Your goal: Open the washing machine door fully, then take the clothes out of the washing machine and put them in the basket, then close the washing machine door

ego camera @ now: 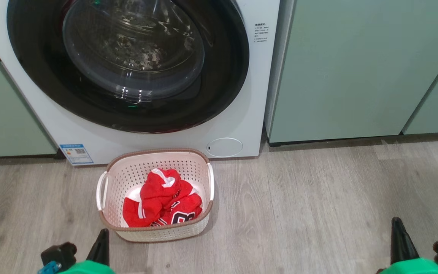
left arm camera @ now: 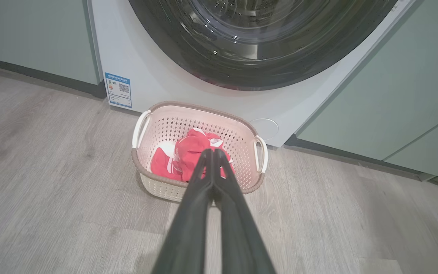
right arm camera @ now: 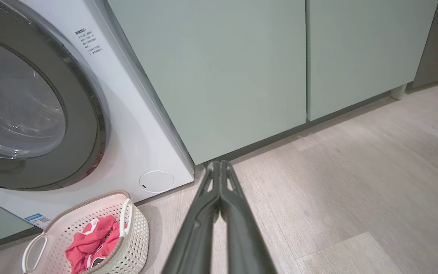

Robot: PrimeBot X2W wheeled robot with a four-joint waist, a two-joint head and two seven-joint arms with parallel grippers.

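Note:
The white washing machine [ego camera: 242,114] stands ahead with its round black-rimmed door [ego camera: 127,64] lying flush against the front. On the floor before it sits the cream basket [ego camera: 154,194] holding the red jersey clothes [ego camera: 164,203]. The basket [left arm camera: 200,148] and the clothes [left arm camera: 188,152] also show in the left wrist view beyond my left gripper [left arm camera: 212,152], whose fingers are pressed together with nothing between them. My right gripper [right arm camera: 219,164] is likewise shut and empty, off to the right above bare floor. In the head view my left gripper [ego camera: 101,238] and right gripper [ego camera: 397,228] rest low.
Pale green cabinets [ego camera: 356,68] flank the washer on both sides. A small round white service flap [ego camera: 224,147] sits at the washer's lower right, a blue-white label [ego camera: 76,153] at its lower left. Grey wood floor [ego camera: 318,209] stretches open to the right of the basket.

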